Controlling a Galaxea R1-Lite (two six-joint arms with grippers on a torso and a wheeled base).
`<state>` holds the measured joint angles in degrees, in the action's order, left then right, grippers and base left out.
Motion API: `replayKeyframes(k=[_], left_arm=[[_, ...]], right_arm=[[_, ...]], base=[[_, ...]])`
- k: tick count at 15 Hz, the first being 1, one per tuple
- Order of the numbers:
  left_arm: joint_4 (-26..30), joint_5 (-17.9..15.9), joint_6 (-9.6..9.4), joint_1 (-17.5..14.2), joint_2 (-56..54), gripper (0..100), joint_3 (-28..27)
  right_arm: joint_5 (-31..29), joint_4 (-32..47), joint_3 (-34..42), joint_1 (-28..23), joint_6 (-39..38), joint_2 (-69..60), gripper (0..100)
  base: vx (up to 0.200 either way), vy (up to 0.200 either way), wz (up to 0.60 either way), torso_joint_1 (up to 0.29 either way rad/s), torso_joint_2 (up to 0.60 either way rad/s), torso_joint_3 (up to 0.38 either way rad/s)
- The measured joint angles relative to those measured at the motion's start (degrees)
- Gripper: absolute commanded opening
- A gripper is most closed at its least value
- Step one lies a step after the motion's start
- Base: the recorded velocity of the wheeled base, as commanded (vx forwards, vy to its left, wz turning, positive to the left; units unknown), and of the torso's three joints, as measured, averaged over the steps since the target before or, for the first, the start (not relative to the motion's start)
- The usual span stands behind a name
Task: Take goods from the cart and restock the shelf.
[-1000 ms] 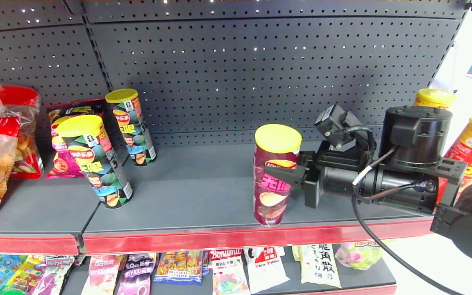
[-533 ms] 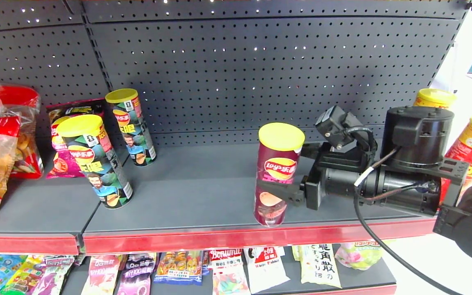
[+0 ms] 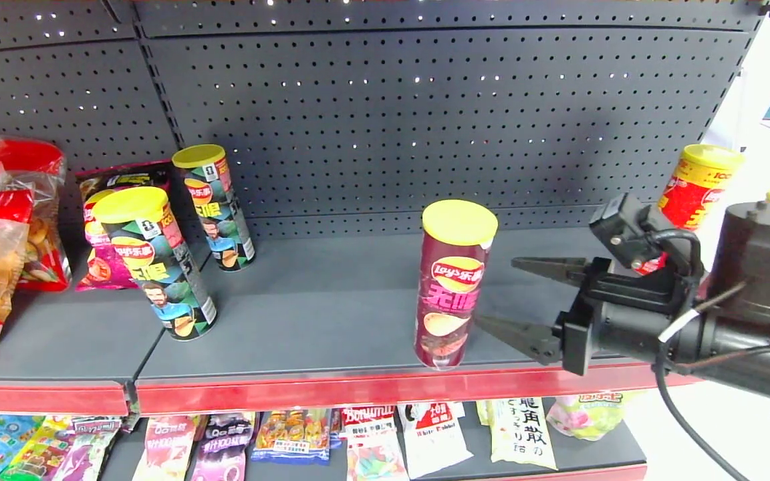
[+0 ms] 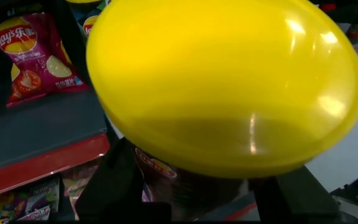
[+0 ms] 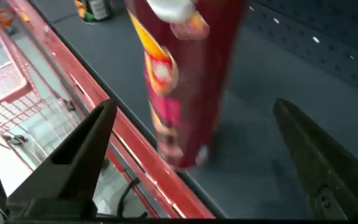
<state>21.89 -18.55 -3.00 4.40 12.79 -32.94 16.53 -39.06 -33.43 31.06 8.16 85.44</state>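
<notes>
The right gripper (image 3: 497, 292) holds its fingers wide apart, just beside and clear of the upright maroon cardboard crisp can with a yellow plastic lid (image 3: 455, 287), which stands near the red front edge of the grey metal shelf (image 3: 331, 314), while the fingers of the left gripper (image 4: 197, 200) clasp another yellow-lidded can (image 4: 229, 81).

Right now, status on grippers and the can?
Right gripper open, clear of maroon can. Can upright near shelf front edge. Left gripper shut on second can. Red can behind right arm.
</notes>
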Motion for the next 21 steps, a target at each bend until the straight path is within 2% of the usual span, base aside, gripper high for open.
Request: replayKeyframes(k=[2, 4, 8, 11, 13, 18, 19, 21], left_arm=[[0.0, -0.3, 0.13, 0.0, 0.4, 0, 0.3], [0.0, -0.5, 0.22, 0.1, 1.5, 0, 0.4], [-4.3, -2.9, 0.27, 0.2, 6.6, 0, 0.3], [-5.9, -3.3, 0.22, 0.2, 10.0, 0, 0.3], [-7.0, -3.6, 0.22, 0.1, 11.3, 0, 0.4], [-7.2, -4.4, 0.21, 0.2, 12.5, 0, 0.1], [-7.7, -4.5, 0.18, 0.2, 12.9, 0, 0.0], [-9.0, -4.5, 0.21, 0.2, 13.6, 0, 0.0]], right_arm=[[-0.9, 0.0, 4.4, -2.6, 0.0, -4.2, 100], [-4.4, 0.2, 10.2, -6.1, 0.0, -9.9, 100], [-7.9, 3.6, 18.3, -17.9, 0.0, -22.7, 100], [-8.1, 17.4, 19.4, -25.6, 0.0, -35.1, 100], [-8.0, 30.9, 18.3, -29.5, 0.0, -45.6, 100], [-9.5, 57.5, 17.1, -32.4, -0.2, -71.6, 100], [-10.7, 60.6, 17.2, -32.3, -0.7, -75.6, 100], [-13.0, 59.5, 19.4, -31.7, -1.7, -80.7, 100]], base=[[0.0, 0.0, 0.0, 0.0, 0.0, 0.0], [0.0, 0.0, 0.0, 0.0, 0.0, 0.0], [0.0, 0.0, 0.0, 0.0, 0.0, 0.0], [0.0, 0.0, 0.0, 0.0, 0.0, 0.0], [0.0, 0.0, 0.0, 0.0, 0.0, 0.0], [0.0, 0.0, 0.0, 0.0, 0.0, 0.0], [0.0, 0.0, 0.0, 0.0, 0.0, 0.0], [0.0, 0.0, 0.0, 0.0, 0.0, 0.0]])
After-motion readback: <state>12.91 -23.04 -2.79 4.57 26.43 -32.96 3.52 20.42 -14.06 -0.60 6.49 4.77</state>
